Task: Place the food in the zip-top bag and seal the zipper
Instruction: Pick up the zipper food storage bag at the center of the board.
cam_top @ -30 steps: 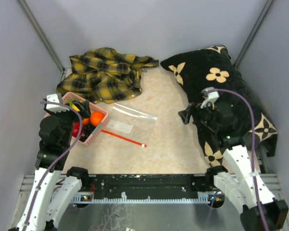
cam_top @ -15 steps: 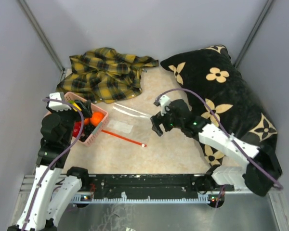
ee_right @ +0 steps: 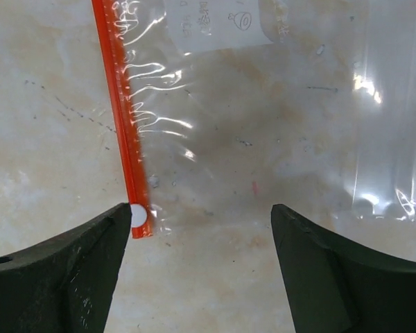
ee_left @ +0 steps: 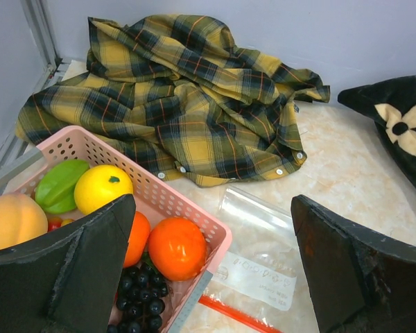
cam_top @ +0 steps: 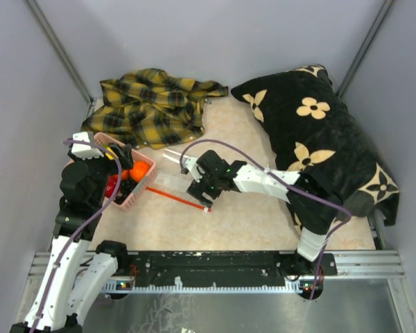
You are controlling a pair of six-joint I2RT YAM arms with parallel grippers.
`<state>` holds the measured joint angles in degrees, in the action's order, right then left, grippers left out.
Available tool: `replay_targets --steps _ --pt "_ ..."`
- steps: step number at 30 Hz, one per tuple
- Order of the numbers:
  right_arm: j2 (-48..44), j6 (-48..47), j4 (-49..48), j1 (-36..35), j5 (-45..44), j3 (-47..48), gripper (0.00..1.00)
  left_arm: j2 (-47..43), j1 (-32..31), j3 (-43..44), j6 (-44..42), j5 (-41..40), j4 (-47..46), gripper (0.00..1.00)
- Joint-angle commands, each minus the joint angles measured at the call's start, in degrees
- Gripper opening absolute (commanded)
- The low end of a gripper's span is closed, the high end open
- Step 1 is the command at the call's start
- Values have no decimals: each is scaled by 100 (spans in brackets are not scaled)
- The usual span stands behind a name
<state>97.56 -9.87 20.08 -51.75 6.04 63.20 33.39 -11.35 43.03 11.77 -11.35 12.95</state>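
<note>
One clear zip-top bag point(ee_right: 277, 118) lying flat, red zipper point(ee_right: 120, 104) slanting toward near edge, left gripper point(ee_left: 211, 211) and right gripper point(ee_right: 200, 232) gaping wide.

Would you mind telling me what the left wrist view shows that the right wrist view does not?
Only the left wrist: the pink basket with a lemon, an orange ball and dark grapes in it, plus the plaid shirt and a corner of the pillow. Only the right wrist: the white slider at the strip's end. Both: the clear zip-top bag lying flat, its white label and the red zipper.
</note>
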Motion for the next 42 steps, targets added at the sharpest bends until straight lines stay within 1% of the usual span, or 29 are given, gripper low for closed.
replay_targets --steps 1,6,11,18,20,22,25,29,32,36,42 --pt "455 -359 290 -155 -87 628 82 9 46 60 10 19 6 100" --pt "890 -465 627 -311 -137 961 82 10 46 60 7 31 5 100" --pt "1090 -516 874 -384 15 1143 82 4 46 63 14 70 6 100" --pt "1563 -442 1090 -450 -681 1369 82 1 46 57 5 104 6 100" --pt "1636 -432 1129 -450 -751 1374 80 1 46 50 9 132 -3 100" --pt "1699 -434 1227 -449 -747 1376 74 1 46 46 10 142 -3 100" --pt "1820 -418 1417 -440 -678 1428 50 3 46 43 7 170 -16 100" --pt "2003 -317 1694 -285 -392 1556 27 10 46 40 -7 258 -29 100" --pt "2057 -175 1717 -104 -414 1551 15 16 45 39 -8 306 -43 100" --pt "1844 75 1585 180 -580 1440 0 18 46 33 -8 333 -47 100" --pt "1281 447 1428 563 -773 1130 0 45 46 35 23 419 -62 100"
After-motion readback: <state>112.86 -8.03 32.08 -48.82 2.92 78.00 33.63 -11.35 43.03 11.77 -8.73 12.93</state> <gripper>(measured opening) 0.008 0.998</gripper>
